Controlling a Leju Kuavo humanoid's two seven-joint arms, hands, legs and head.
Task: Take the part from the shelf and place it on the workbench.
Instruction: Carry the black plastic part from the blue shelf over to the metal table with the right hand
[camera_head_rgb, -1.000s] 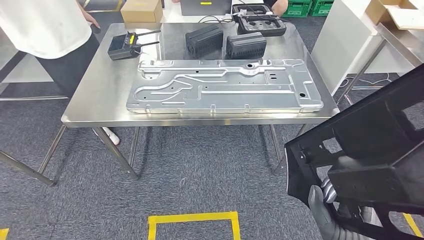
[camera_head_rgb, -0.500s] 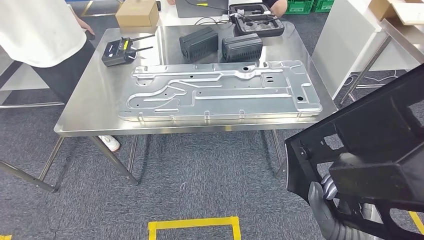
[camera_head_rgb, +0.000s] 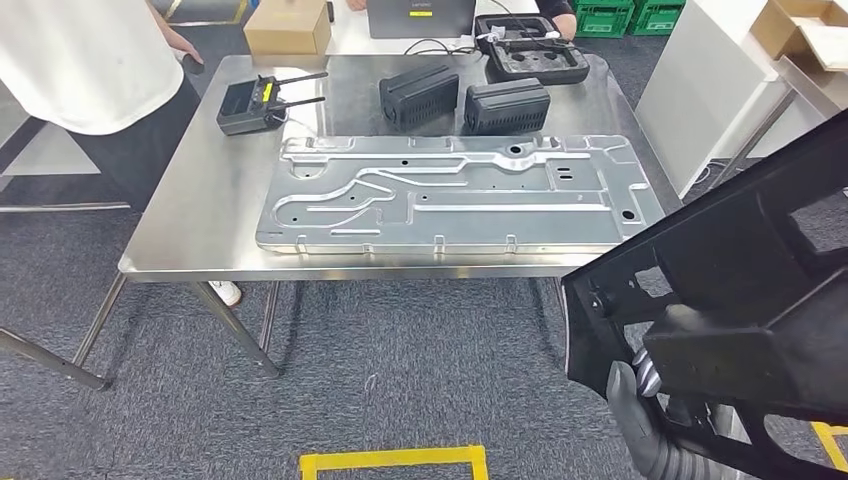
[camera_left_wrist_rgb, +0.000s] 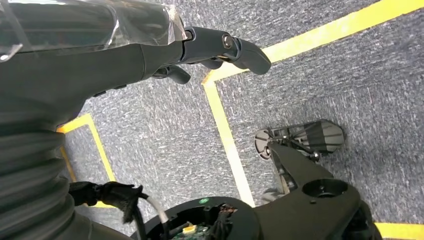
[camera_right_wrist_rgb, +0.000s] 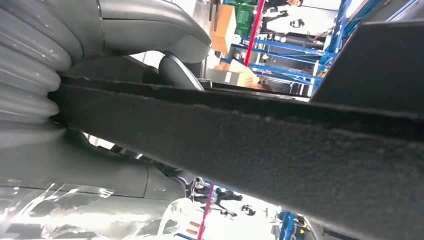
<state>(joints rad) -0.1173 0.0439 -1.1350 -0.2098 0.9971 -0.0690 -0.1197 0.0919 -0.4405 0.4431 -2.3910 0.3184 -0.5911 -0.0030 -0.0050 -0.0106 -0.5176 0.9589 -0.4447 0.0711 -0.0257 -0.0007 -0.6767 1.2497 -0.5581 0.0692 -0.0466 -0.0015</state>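
Note:
My right hand (camera_head_rgb: 645, 420) grips a large black open-frame plastic part (camera_head_rgb: 740, 290) at the lower right of the head view, held tilted above the carpet and short of the workbench. The right wrist view shows the part's dark edge (camera_right_wrist_rgb: 250, 145) running across close to that hand (camera_right_wrist_rgb: 125, 40). The steel workbench (camera_head_rgb: 200, 220) stands ahead. A big stamped metal plate (camera_head_rgb: 450, 195) covers most of its front half. My left hand (camera_left_wrist_rgb: 200, 50) hangs over the floor, fingers apart and holding nothing.
On the bench's far side lie a black remote controller (camera_head_rgb: 255, 100), two black boxes (camera_head_rgb: 418, 95) (camera_head_rgb: 505, 105) and a black case (camera_head_rgb: 535, 58). A person in a white shirt (camera_head_rgb: 90, 60) stands at its left end. A white cabinet (camera_head_rgb: 700, 80) stands right. Yellow tape (camera_head_rgb: 390, 460) marks the carpet.
The whole view has shifted a little, so the camera has moved; the bench sits slightly further right in the picture. My right hand keeps its hold on the black part.

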